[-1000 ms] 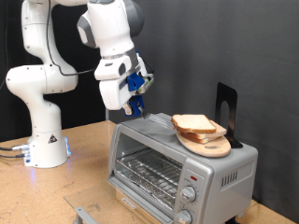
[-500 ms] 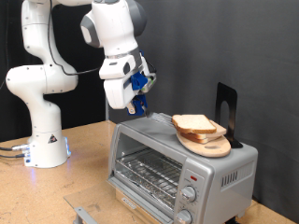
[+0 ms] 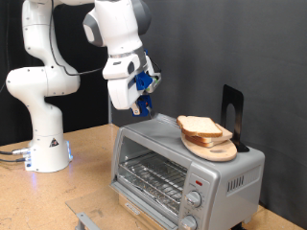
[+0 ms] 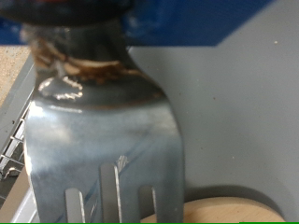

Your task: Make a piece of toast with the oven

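The gripper point(image 3: 140, 107), closed on a metal fork point(image 4: 103, 131), hangs above the oven point(image 3: 182, 168) to the exterior view's left of the piece of toast point(image 3: 201, 126) on the wooden board point(image 3: 213, 149), so the tines should slide low and flat under the slice.

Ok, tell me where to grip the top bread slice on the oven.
Probably pinch the top slice by its crust edge facing the gripper, coming from the exterior view's left: it lies flat on another slice, that edge is exposed.
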Available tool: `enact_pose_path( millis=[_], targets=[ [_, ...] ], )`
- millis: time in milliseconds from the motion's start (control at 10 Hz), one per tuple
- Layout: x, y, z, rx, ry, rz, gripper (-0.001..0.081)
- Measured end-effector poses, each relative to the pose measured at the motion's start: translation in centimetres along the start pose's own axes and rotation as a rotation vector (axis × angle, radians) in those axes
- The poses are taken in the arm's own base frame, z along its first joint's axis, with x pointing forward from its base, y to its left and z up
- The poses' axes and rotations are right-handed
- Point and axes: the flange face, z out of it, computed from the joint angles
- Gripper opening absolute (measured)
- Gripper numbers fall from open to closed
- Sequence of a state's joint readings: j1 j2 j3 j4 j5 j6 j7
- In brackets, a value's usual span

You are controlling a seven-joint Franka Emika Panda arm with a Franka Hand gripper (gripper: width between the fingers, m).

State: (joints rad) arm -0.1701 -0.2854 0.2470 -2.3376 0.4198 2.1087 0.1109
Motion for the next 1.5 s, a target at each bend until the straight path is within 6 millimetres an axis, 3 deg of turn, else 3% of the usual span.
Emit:
enact_pose_path(
  millis=[700, 1500],
  targets=[
    [0.4, -0.1, -1.0, 0.009, 0.018, 0.009, 0.0393],
    [0.9, -2.0, 0.6, -0.033, 0.028, 0.059, 0.0393]
  ],
)
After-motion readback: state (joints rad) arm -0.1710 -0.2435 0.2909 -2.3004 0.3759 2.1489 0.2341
